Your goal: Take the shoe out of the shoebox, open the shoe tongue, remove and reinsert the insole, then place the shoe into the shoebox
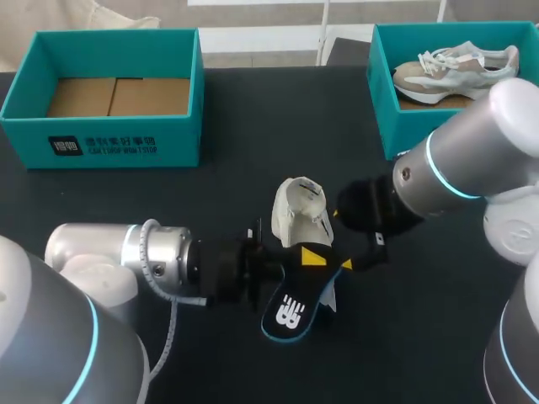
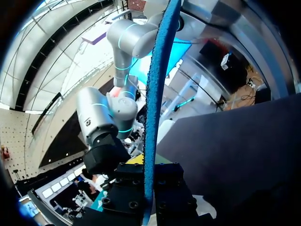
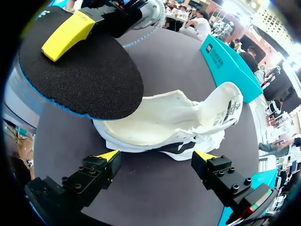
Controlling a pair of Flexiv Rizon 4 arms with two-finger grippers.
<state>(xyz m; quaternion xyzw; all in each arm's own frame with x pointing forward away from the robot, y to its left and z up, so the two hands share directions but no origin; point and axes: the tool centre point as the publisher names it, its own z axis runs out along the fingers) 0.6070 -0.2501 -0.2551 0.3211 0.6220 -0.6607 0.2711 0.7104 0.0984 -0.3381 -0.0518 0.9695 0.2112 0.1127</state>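
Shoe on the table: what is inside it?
The shoe shows a bare pale lining, with no insole visible. The insole, held in the left gripper, hides one end.

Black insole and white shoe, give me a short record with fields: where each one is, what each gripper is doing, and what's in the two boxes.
Insole: black foam insole with blue edge, out of the shoe, clamped in the left gripper
Shoe: white sneaker, on the black table, outside both boxes
Right gripper: open, close to the white sneaker, not gripping it
Left box: teal cardboard box, only brown cardboard inside
Right box: teal cardboard box holding a beige and white sneaker
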